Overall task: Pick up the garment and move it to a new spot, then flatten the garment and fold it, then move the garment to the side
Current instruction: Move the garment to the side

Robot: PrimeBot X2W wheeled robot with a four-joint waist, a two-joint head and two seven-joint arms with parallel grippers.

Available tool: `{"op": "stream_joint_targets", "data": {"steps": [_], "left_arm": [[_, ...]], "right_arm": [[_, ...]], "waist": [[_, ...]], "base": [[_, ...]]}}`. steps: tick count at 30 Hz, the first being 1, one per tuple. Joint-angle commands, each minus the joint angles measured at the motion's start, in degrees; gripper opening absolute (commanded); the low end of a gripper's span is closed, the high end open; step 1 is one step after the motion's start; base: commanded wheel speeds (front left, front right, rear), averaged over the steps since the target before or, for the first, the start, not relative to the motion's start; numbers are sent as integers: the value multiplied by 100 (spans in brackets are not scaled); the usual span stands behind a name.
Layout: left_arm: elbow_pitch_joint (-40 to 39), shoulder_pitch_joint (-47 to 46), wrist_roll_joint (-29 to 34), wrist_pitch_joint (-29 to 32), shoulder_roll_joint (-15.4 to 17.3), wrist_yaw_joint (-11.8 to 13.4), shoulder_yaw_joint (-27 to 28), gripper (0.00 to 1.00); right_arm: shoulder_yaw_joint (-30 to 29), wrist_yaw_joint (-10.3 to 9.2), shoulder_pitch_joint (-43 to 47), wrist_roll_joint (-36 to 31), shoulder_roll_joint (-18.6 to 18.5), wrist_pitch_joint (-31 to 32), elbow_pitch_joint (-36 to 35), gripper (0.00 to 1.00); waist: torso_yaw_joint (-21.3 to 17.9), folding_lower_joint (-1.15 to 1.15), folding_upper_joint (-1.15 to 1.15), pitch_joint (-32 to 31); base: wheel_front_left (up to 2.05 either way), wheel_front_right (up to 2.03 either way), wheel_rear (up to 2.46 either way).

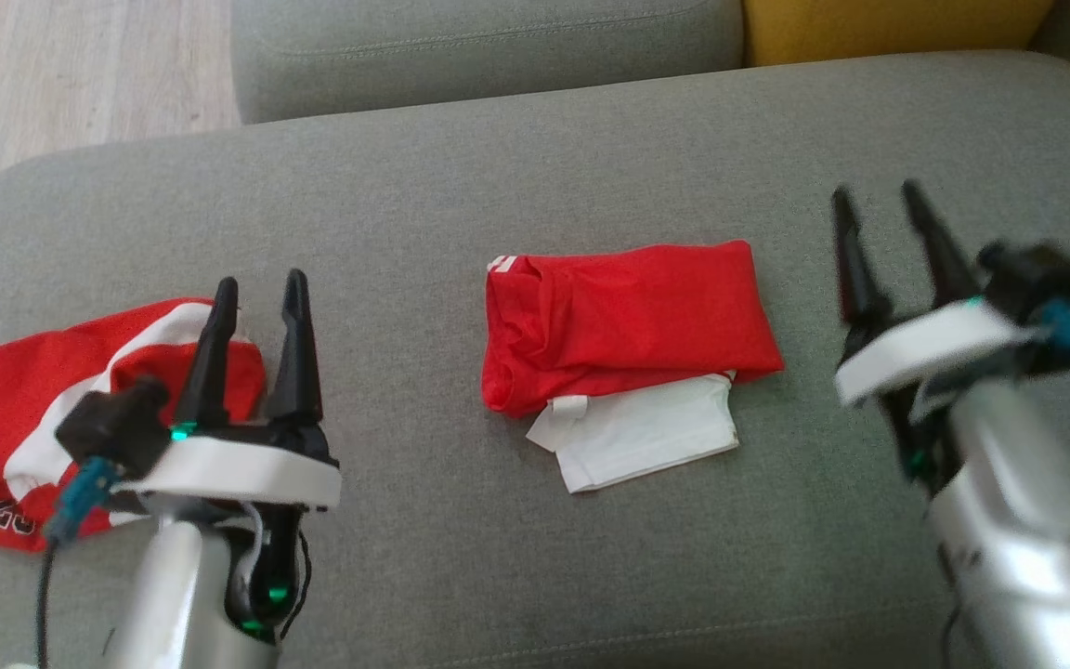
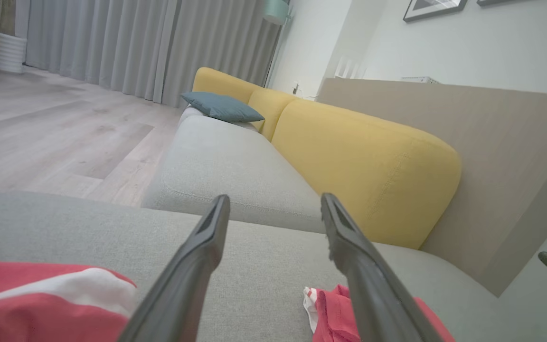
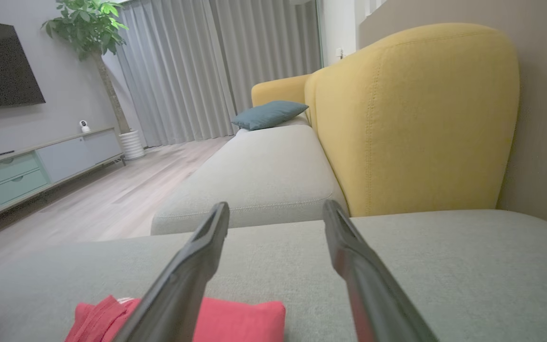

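Observation:
A folded red garment (image 1: 623,321) with a white layer showing under its near edge lies mid-cushion on the grey sofa seat (image 1: 535,186). It appears low in the left wrist view as red garment (image 2: 335,313) and in the right wrist view as red garment (image 3: 235,320). A second red and white garment (image 1: 24,409) lies crumpled at the left, partly under my left gripper (image 1: 261,288), which is open and empty above it. My right gripper (image 1: 874,200) hangs open and empty to the right of the folded garment, its arm blurred.
The sofa's yellow backrest (image 2: 363,166) rises beyond the seat. A second grey seat cushion (image 3: 259,175) with a blue pillow (image 3: 268,114) lies ahead. Wooden floor (image 1: 52,84) lies off the cushion's far left edge. A TV cabinet (image 3: 26,171) stands across the room.

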Motion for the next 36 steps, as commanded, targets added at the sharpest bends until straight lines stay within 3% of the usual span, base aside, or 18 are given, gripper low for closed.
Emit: {"op": "stream_joint_targets", "data": {"steps": [1, 8, 16, 21, 29, 36], "left_arm": [[-261, -112, 281, -30, 14, -41, 236, 100], [-314, 216, 644, -30, -13, -73, 308, 100], [-366, 90, 564, -30, -20, -79, 206, 100], [-269, 8, 617, -30, -21, -134, 57, 100], [-145, -167, 657, -30, -21, -210, -117, 100], [-125, -249, 692, -30, -21, -246, -138, 100]], "right_arm": [[-202, -4, 233, -463, 277, -62, -529, 100], [-825, -4, 1137, -1321, 754, -31, -1200, 100], [-1299, -4, 1402, -1724, 919, 431, -1751, 100], [-1390, -4, 1161, -1602, 936, 881, -1376, 100], [-1598, -4, 563, -1075, 938, 1471, -192, 100], [-1631, -4, 93, -1096, 938, 1437, 617, 100]], "waist": [[-9, 0, 0, -5], [9, 0, 0, 1], [176, 0, 0, 288], [328, 0, 0, 512], [696, 0, 0, 845], [884, 0, 0, 1068]], "base": [[0, 0, 0], [0, 0, 0], [0, 0, 0], [0, 0, 0], [0, 0, 0], [0, 0, 0]]}}
